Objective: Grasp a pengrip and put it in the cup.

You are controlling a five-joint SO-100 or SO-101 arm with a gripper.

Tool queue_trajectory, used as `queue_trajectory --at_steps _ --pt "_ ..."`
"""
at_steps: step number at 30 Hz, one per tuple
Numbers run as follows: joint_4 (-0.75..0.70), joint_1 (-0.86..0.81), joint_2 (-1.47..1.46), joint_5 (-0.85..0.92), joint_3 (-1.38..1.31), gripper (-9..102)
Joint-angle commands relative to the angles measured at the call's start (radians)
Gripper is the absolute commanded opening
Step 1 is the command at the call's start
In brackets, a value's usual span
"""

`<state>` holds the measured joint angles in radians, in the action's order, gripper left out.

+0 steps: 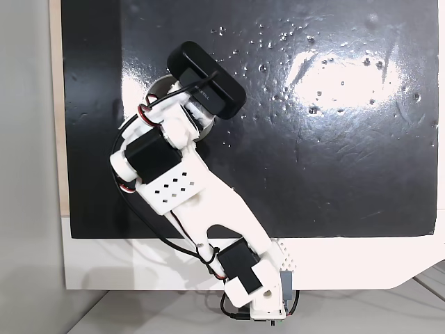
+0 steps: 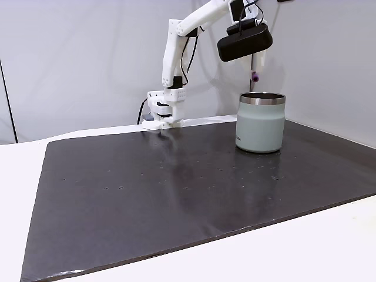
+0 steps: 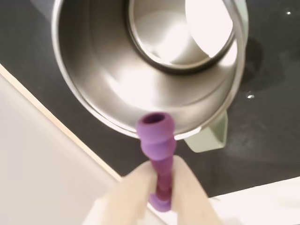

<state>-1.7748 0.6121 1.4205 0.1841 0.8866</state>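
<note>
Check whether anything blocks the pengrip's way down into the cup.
Nothing visible does. The gripper holds the pengrip above the cup, near its rim; the open mouth below looks empty in the wrist view.

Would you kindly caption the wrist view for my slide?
Claw shut on a purple pen grip, held just above the open steel-lined mug.

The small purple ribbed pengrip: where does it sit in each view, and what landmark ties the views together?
A fixed view from above: not visible; the arm covers that spot.
A fixed view from the side: the small purple ribbed pengrip hangs above the pale grey-green mug.
Wrist view: bottom centre, pinched in the gripper.
Shared landmark: the mug.
</note>
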Motion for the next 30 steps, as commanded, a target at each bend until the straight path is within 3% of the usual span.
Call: queue_trajectory --at_steps 1,12,21,30 --pt "0.049 -0.003 0.061 -0.064 -0.061 0" --pt "0.072 -0.023 0.038 -0.12 -0.095 0" --pt "0.067 -0.038 0.057 -0.137 -0.084 31" --pt "0.057 -0.04 0.06 -0.137 -0.081 31"
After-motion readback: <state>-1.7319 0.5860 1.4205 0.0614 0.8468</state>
